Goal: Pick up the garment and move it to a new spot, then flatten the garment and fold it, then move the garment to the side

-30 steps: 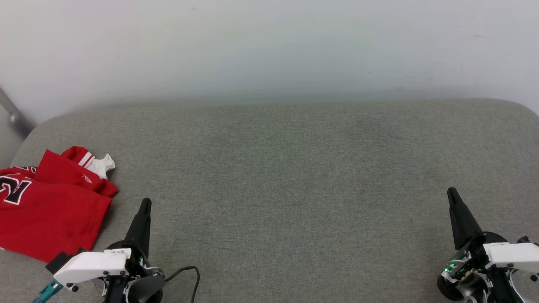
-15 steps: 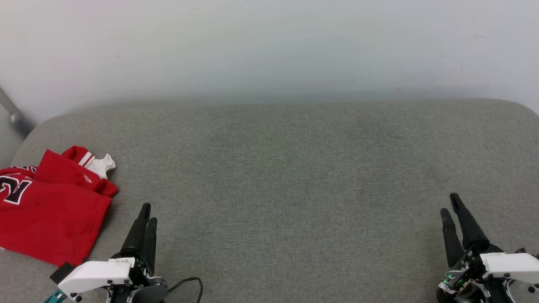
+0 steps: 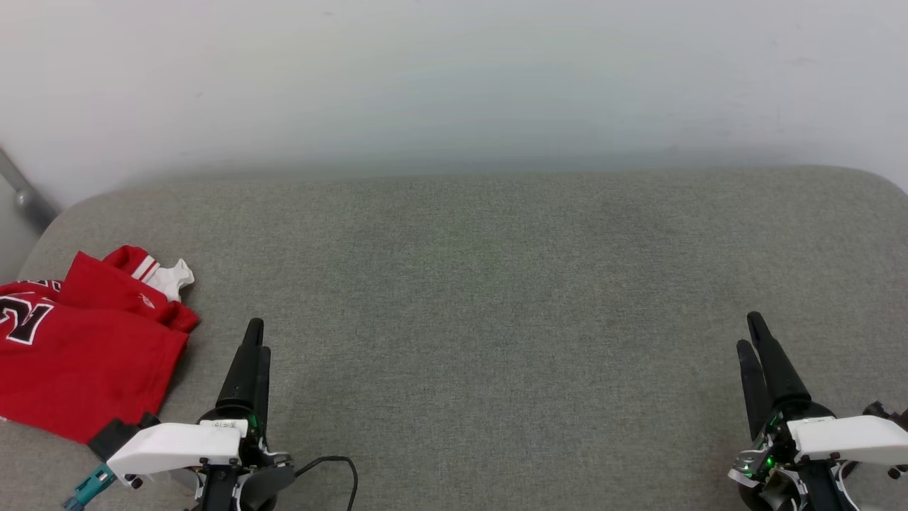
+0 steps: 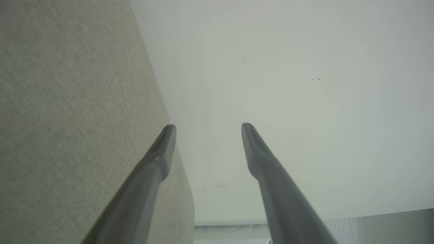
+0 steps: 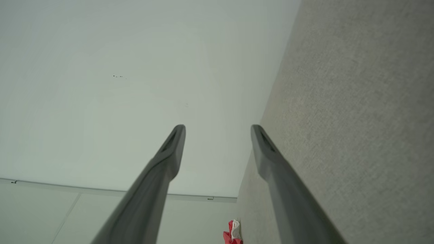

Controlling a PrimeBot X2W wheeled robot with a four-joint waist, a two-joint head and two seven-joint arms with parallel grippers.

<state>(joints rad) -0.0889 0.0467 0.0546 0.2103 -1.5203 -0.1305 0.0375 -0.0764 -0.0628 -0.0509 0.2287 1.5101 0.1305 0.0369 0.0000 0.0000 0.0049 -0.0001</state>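
Observation:
The garment (image 3: 81,344), a red jersey with a white sleeve and part of a black-and-white number showing, lies bunched at the left end of the grey cushioned surface (image 3: 496,284). Just right of it my left gripper (image 3: 257,335) points up the head view, open and empty; in the left wrist view its fingers (image 4: 159,159) stand apart with nothing between them. Far across at the lower right, my right gripper (image 3: 748,330) is open and empty too. A small red-and-white bit of the garment (image 5: 232,233) appears at the bottom of the right wrist view, where the fingers (image 5: 169,156) are spread.
A pale wall (image 3: 454,78) rises behind the surface. A grey metal bar (image 3: 25,191) leans at the far left edge. A black cable (image 3: 333,468) loops beside my left wrist.
Both grippers have gone from shut to open. Each hand dipped a little, then came back up. The garment has not moved.

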